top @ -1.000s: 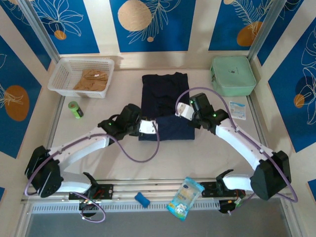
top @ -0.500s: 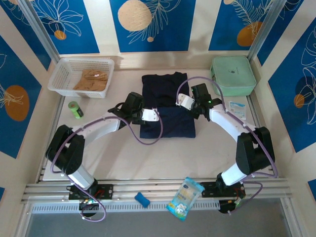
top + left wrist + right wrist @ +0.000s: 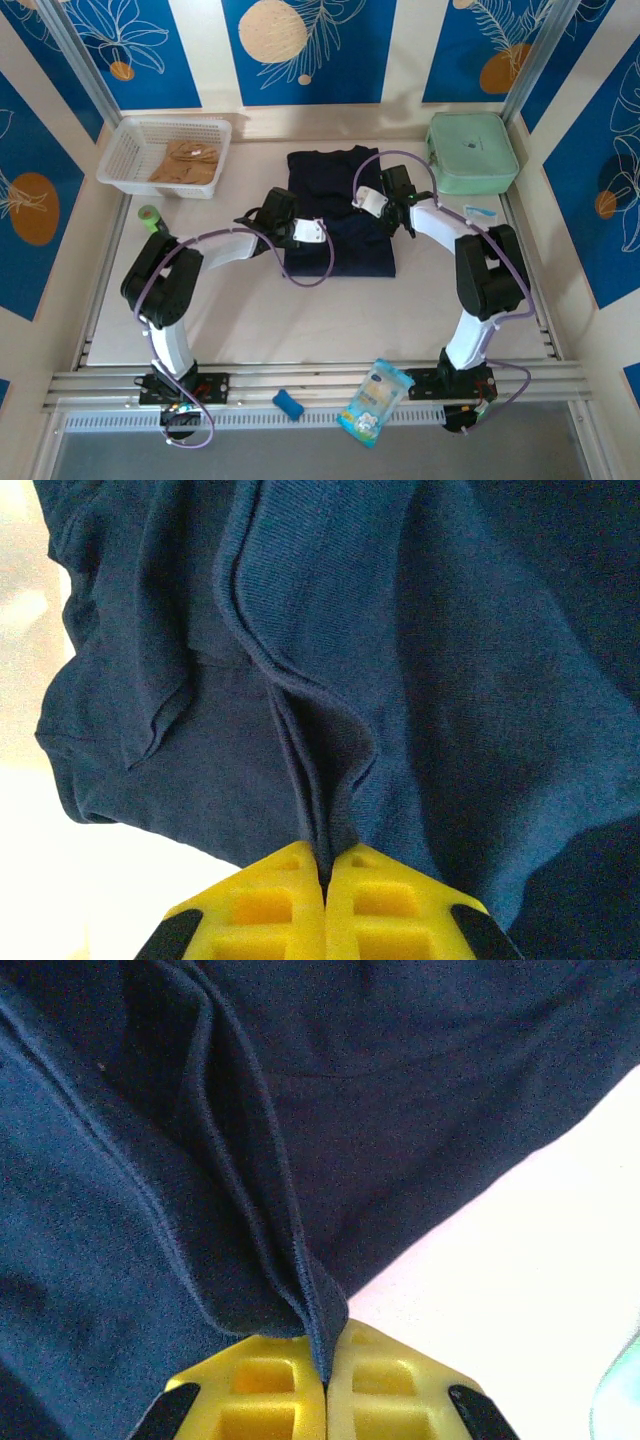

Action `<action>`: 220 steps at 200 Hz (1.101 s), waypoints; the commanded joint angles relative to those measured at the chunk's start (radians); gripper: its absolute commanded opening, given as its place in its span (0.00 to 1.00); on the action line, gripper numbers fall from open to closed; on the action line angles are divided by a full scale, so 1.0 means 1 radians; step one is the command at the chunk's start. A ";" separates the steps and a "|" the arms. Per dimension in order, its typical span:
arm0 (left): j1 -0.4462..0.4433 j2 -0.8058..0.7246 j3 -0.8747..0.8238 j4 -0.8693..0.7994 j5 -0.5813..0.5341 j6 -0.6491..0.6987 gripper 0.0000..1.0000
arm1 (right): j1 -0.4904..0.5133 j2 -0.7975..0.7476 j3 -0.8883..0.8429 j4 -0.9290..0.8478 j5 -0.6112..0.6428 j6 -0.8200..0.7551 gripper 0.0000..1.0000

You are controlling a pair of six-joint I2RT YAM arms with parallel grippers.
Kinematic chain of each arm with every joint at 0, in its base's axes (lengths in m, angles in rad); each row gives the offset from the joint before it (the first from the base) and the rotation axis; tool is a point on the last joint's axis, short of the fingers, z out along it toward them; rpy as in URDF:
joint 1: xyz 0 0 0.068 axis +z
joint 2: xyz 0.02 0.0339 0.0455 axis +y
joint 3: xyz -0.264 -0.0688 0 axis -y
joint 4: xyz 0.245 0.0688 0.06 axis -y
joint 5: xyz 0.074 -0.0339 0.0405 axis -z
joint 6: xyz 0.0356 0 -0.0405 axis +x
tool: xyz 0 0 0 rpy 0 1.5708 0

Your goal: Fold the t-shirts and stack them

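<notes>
At opposite edges, grippers (image 3: pixel 323 858) (image 3: pixel 325 1338) clamp the navy t-shirt (image 3: pixel 333 175).

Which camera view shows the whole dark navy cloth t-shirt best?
The top external view: there the dark navy cloth t-shirt shows most of its outline. The left wrist view gives a close patch of wrinkled cloth pinched in the left hand; the right wrist view, an edge pinched in the right hand.

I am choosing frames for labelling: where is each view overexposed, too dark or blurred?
Left wrist: the table beside the navy t-shirt is washed out; the weave is sharp. Right wrist: the table is blown to white, the shirt's folds dark. Top external: even light, no blur, but the shirt shows almost no detail.
</notes>
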 commanded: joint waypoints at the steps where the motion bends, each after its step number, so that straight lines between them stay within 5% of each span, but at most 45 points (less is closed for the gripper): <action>1: 0.021 0.035 0.036 0.064 -0.025 -0.015 0.00 | -0.012 0.042 0.038 0.054 -0.019 0.042 0.00; 81: 0.022 0.043 0.052 0.060 -0.099 -0.026 0.00 | -0.030 0.137 0.070 0.109 -0.019 0.088 0.00; 98: 0.022 0.047 0.052 0.058 -0.114 -0.026 0.28 | -0.031 0.150 0.083 0.106 -0.011 0.106 0.02; 121: 0.024 0.055 0.048 0.096 -0.147 -0.067 0.60 | -0.033 0.152 0.095 0.128 0.020 0.150 0.35; 167: 0.033 0.002 0.043 0.372 -0.341 -0.185 1.00 | -0.061 0.036 0.117 0.155 0.004 0.225 0.59; 220: 0.084 -0.211 0.126 0.296 -0.447 -0.351 0.99 | -0.100 -0.310 0.015 0.111 -0.182 0.128 0.72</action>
